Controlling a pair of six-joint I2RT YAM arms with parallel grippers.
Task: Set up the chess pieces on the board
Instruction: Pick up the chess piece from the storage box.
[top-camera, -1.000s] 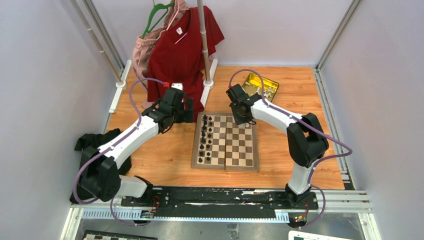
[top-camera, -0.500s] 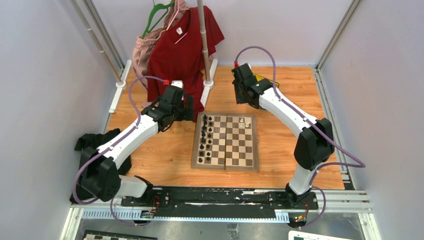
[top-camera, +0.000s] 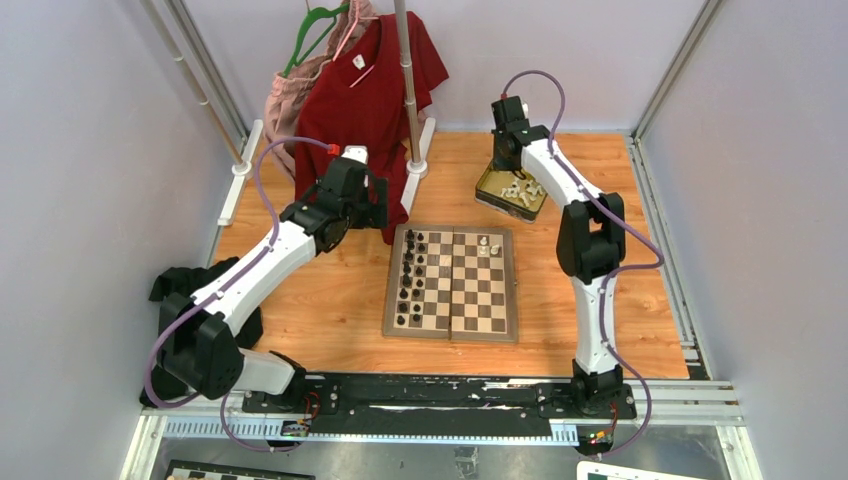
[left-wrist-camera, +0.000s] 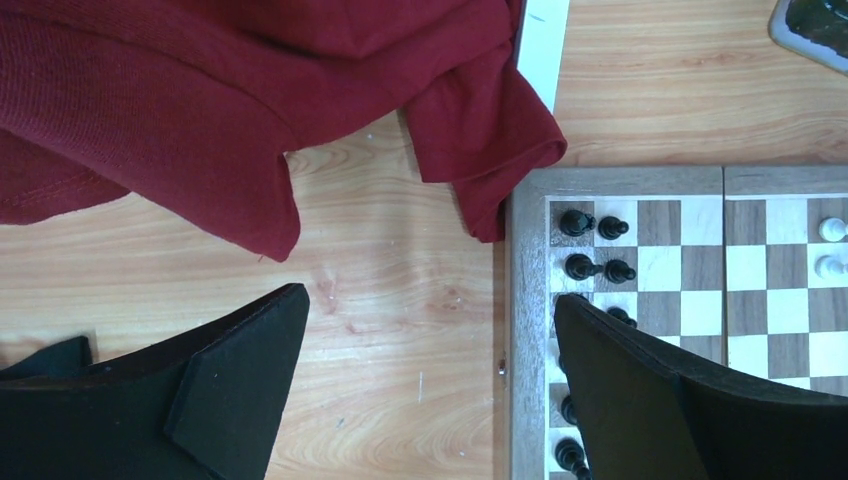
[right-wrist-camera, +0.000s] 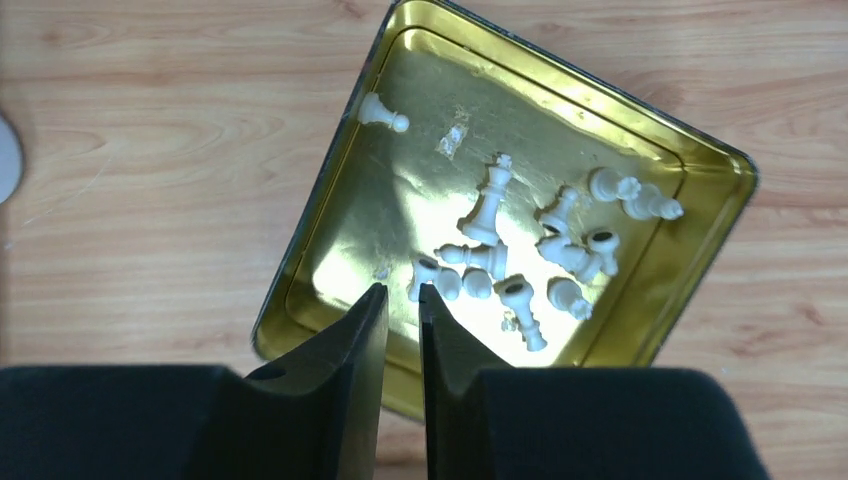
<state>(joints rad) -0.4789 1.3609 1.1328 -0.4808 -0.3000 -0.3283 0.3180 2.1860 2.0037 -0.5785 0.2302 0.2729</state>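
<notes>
Right hand (right-wrist-camera: 402, 290): fingers down to a narrow slit, nothing between them. It sits over the near rim of the gold tin (right-wrist-camera: 430, 90), at the far right of the worktop (top-camera: 300, 290). In the wrist view the loose white chess pieces (right-wrist-camera: 520, 250) lie in a heap just past my fingertips and off to the right, most of them on their sides. The nearest are right beside the tip of my right finger (right-wrist-camera: 445, 330). One pawn (right-wrist-camera: 383, 112) lies apart against the tin's left wall. Can't tell how high I am above them.

Left hand (left-wrist-camera: 428, 296): wide, empty, over bare wood just off the left edge of the board (top-camera: 470, 290). The red shirt (left-wrist-camera: 200, 100) hangs ahead of it, hem right at the board's far left corner.

On the board: the black pieces (top-camera: 410, 270) fill the two left columns and three white pieces (top-camera: 488, 243) stand near the far edge, right of the fold. The board is well apart from my right hand, nearer the arm bases.
</notes>
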